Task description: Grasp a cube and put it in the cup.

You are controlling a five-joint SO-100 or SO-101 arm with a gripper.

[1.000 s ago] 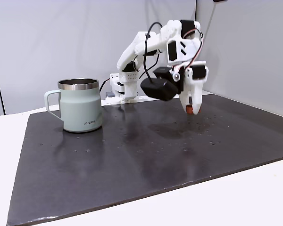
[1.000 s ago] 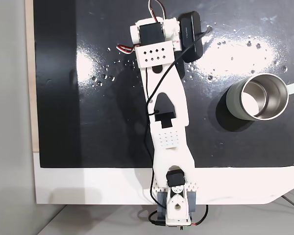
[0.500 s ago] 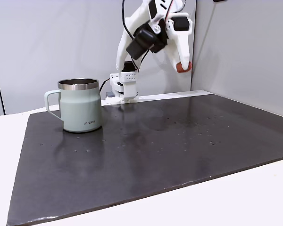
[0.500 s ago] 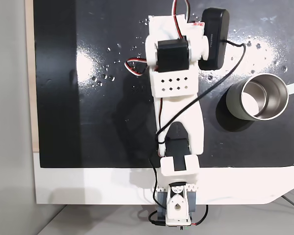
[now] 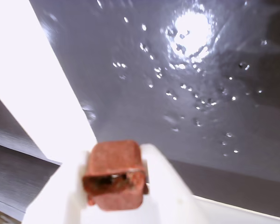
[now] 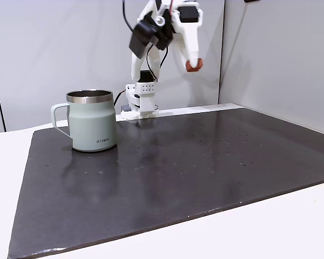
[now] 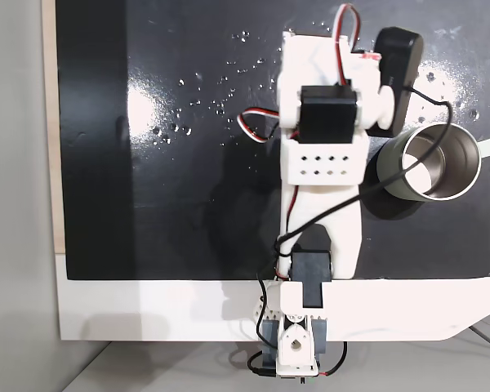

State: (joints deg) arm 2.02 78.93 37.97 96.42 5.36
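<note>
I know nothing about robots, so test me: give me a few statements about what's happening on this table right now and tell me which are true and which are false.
1. The claw grips a small reddish-brown cube. True.
2. The pale green mug with a steel rim lies tipped on its side. False: it stands upright on the dark mat.
3. The cube is already inside the mug. False: it is held high above the mat, apart from the mug.
4. The mug's handle points left in the fixed view from the side. True.
5. The mug has small dark lettering low on its wall. True.
</note>
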